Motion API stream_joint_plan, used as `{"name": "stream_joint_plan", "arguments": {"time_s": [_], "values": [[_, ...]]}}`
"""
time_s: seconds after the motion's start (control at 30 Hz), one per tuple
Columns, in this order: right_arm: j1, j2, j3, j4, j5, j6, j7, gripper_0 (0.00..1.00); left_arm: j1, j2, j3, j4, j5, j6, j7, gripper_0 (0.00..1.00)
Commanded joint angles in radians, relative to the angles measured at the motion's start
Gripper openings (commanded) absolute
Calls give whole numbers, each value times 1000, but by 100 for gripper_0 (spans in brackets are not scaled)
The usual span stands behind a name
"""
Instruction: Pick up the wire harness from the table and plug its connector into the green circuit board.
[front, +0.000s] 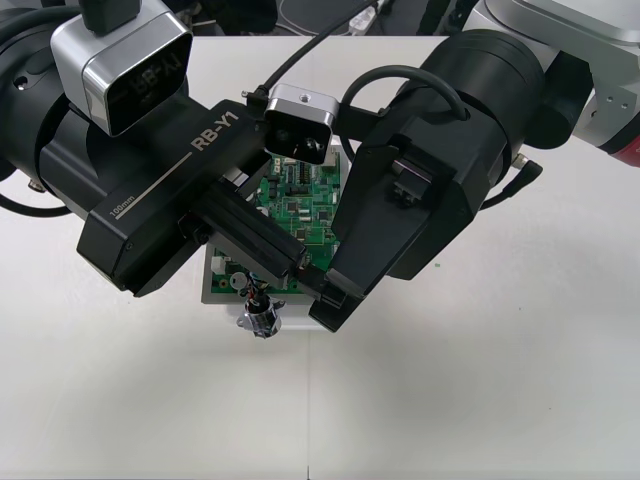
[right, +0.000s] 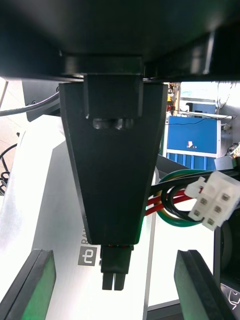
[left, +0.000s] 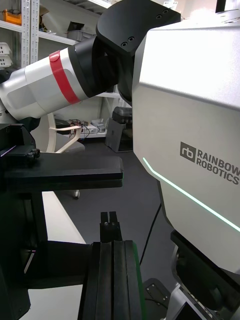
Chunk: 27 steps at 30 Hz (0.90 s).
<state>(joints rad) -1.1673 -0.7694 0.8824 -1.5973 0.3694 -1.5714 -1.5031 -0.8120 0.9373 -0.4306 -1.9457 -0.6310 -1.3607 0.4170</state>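
Harness (front: 258, 314) looks light and floppy; hold its hard end, not thin wires (right: 165, 202). Left hand (left: 109, 225) clenched on it over green board (front: 305, 205); right hand (right: 114, 260) released beside.

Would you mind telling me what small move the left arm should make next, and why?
Probably ease the left gripper down toward the green circuit board. Its fingers are shut on the harness's black plug over the board's near part, not visibly seated, and the metal socket sits at the near side. The right gripper stands open beside it.
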Motion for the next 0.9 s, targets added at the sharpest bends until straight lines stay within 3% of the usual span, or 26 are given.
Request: {"name": "stream_joint_plan", "arguments": {"time_s": [0.03, 0.23, 0.6, 0.9], "values": [[-51, 13, 4, -26, -4, 1, 9, 72, 5, -18, -17, -27, -3, 49, 40, 0], [-51, 13, 4, -24, -4, 1, 21, 73, 5, -17, -17, -25, -1, 49, 34, 0], [-51, 18, 4, -7, -7, 1, 57, 95, 7, -8, -17, -18, 2, 48, 26, 0], [-51, 21, 4, -3, 5, 1, 138, 95, 7, 3, -17, -7, 16, 48, 19, 0]]}}
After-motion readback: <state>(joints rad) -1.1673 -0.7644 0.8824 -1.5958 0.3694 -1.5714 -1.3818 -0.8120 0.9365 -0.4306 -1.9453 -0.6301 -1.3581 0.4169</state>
